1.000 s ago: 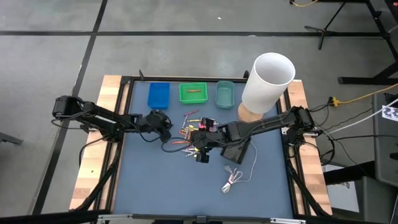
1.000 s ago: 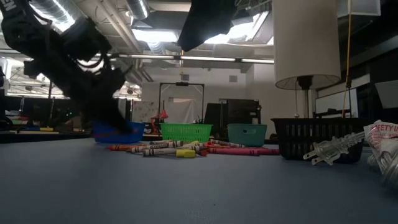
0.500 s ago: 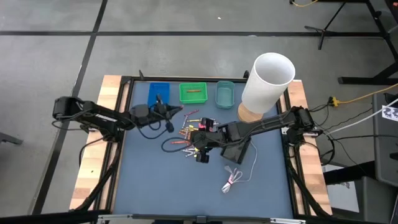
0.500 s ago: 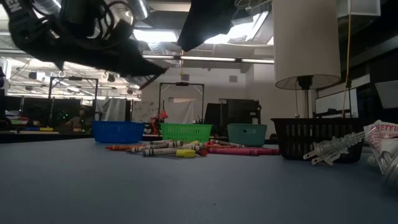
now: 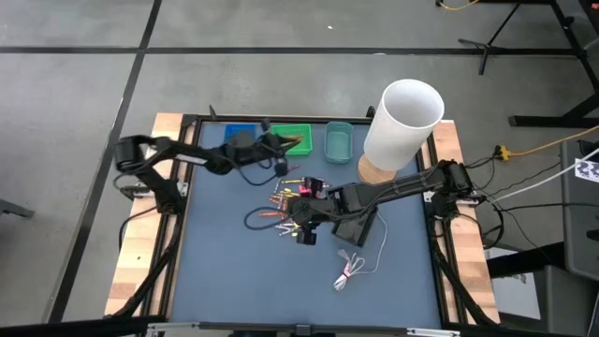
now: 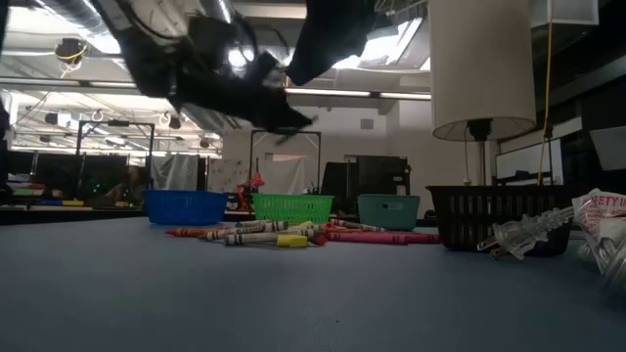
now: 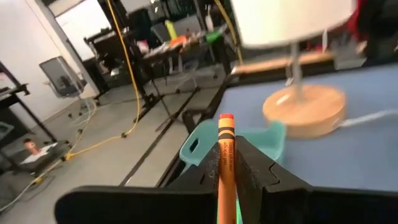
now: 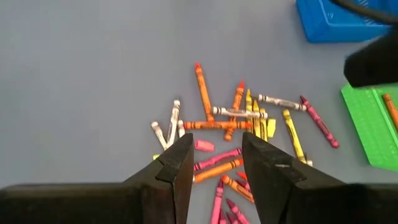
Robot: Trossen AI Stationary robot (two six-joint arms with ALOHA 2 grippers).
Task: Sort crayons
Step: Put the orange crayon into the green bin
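Observation:
Many crayons [image 5: 288,198] lie in a loose pile at mid-table, also seen in the low view [image 6: 284,235] and the right wrist view [image 8: 242,124]. Along the far edge stand a blue tray [image 5: 239,137], a green tray [image 5: 294,139] with one orange crayon [image 8: 390,109] in it, and a teal tray [image 5: 338,141]. My left gripper [image 5: 279,143] hangs over the green tray's left part, shut on an orange crayon [image 7: 225,155]. My right gripper [image 8: 214,165] hovers open above the pile's near side, touching nothing. My left gripper pinches the orange crayon between its two fingers [image 7: 252,171], on the wrapped shaft [image 7: 225,177]. The crayon lies along the fingers, and its free end [image 7: 225,119] sticks out past the fingertips. The fingers reach about level from the table's left. The crayon is lifted clear.
A lamp with a tall white shade [image 5: 402,122] and a wooden base [image 7: 305,109] stands at the far right. A black basket [image 5: 357,225] sits under my right arm. A coiled white cable with a plug [image 5: 350,272] lies near the front.
My left gripper has risen from beside the crayon pile and swung toward the table's far edge and right, ending over the green tray. Its wrist has rolled and tipped up to about level. My right arm has kept still.

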